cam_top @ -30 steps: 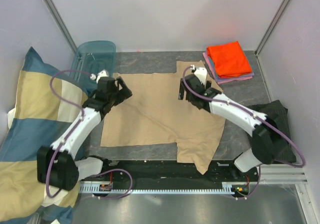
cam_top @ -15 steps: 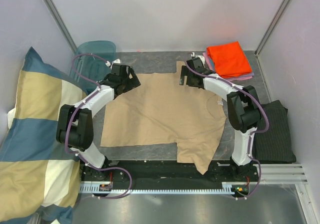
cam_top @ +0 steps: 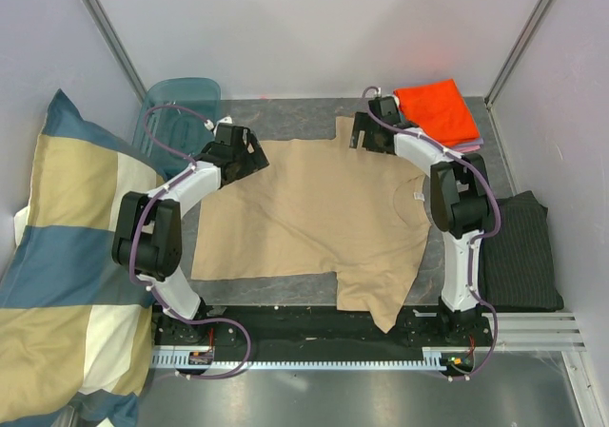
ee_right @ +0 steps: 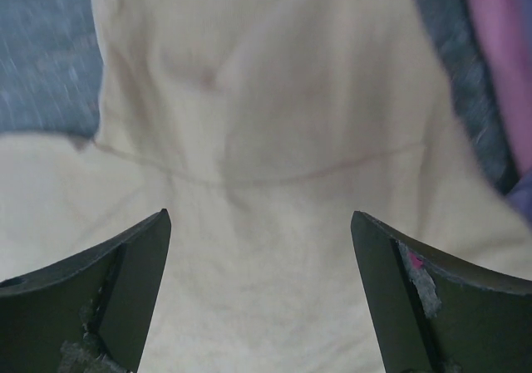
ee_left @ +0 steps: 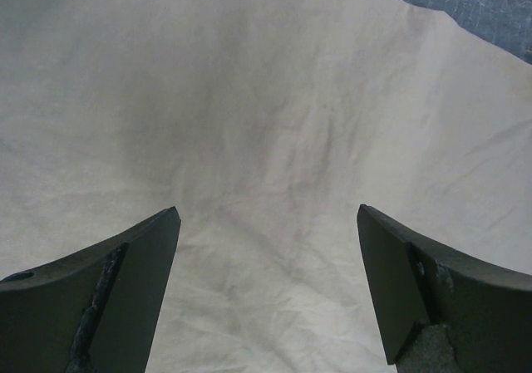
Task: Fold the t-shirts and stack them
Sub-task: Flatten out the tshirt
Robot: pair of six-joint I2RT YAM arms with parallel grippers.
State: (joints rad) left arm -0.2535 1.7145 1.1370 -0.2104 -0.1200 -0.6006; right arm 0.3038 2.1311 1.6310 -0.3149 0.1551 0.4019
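Tan t-shirt (cam_top: 314, 218) is spread flat, lightly creased, mid-way across the table (cam_top: 285, 113), one sleeve reaching the near edge. Left gripper (cam_top: 249, 153) and right gripper (cam_top: 364, 132) are held over its far corners, jaws wide apart, nothing gripped. Folded orange t-shirt (cam_top: 436, 111) is seen just beside the right gripper; checked pillow (cam_top: 67, 246) bounds the left side.

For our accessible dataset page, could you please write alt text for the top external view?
A tan t-shirt lies spread on a grey table, the left gripper and right gripper poised over its far edge at either end. A folded stack topped by an orange t-shirt sits at the far right corner.
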